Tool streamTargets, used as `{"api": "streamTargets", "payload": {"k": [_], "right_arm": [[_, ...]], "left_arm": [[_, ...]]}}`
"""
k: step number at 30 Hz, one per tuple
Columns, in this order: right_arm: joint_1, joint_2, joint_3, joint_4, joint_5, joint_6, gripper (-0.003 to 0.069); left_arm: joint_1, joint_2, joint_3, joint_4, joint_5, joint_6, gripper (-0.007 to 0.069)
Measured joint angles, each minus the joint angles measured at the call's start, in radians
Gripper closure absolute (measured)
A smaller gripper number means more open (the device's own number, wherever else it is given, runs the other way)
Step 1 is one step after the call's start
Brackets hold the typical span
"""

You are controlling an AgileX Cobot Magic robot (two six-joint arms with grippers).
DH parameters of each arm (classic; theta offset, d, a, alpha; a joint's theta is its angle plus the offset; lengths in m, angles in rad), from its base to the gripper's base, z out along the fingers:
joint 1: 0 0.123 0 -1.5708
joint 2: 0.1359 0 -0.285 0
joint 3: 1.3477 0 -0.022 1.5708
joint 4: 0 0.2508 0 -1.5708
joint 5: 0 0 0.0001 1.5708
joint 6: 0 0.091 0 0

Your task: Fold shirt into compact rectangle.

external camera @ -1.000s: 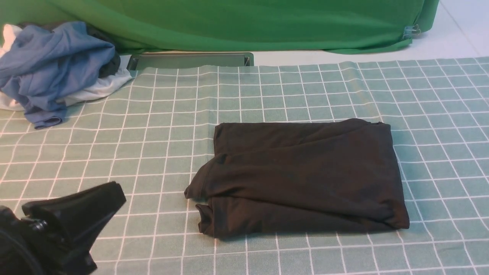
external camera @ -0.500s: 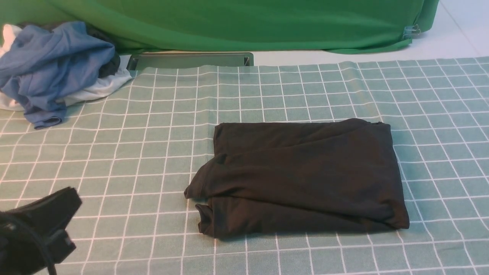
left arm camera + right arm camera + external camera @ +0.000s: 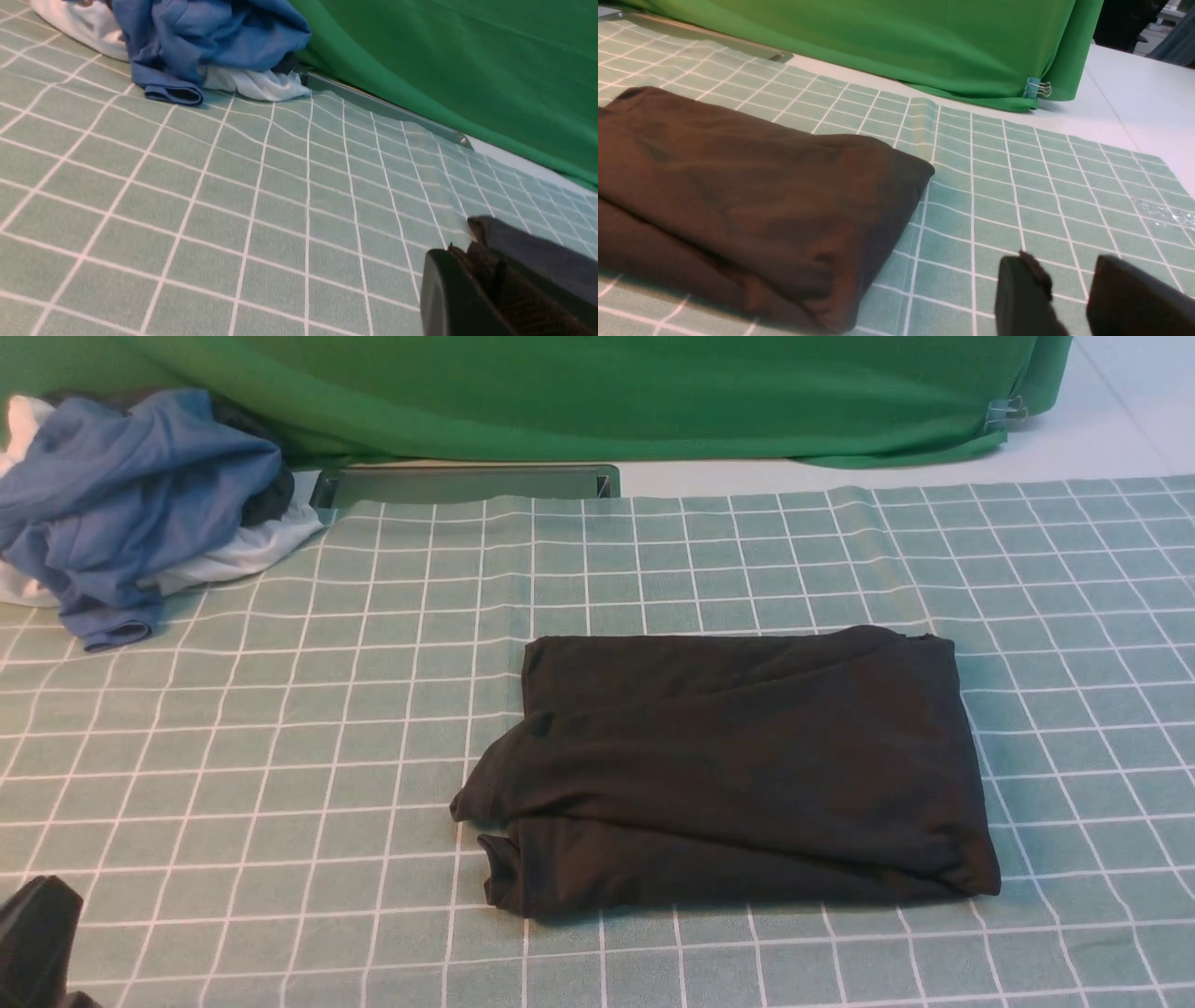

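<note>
A green-checked cloth (image 3: 280,709) covers the counter. The right gripper (image 3: 1069,298) has its fingers slightly apart and empty, just beside the shirt (image 3: 738,765); the left gripper (image 3: 472,261) is shut and empty, well apart from it. The shirt's loose, staggered edge on the left gripper's side could spring open if snagged

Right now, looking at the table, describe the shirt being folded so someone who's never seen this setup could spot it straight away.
Start at the checked green tablecloth that covers the table in front of the big green backdrop cloth. Near its middle lies the shirt, folded into a flat, rough rectangle. It is the only black garment lying flat; the blue and white clothes sit crumpled in the far left corner.
</note>
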Motion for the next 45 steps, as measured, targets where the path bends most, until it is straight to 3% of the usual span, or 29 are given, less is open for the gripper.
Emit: {"api": "streamTargets", "payload": {"k": [6,22,45], "right_arm": [[0.000,0.000,0.000,0.000,0.000,0.000,0.0421],[0.000,0.000,0.000,0.000,0.000,0.000,0.0421],[0.000,0.000,0.000,0.000,0.000,0.000,0.0421]], "left_arm": [[0.000,-0.009,0.000,-0.043,0.071,0.045,0.0606],[0.003,-0.009,0.000,-0.046,0.076,0.103,0.0606],[0.028,-0.009,0.000,-0.046,0.076,0.115,0.0606]]}}
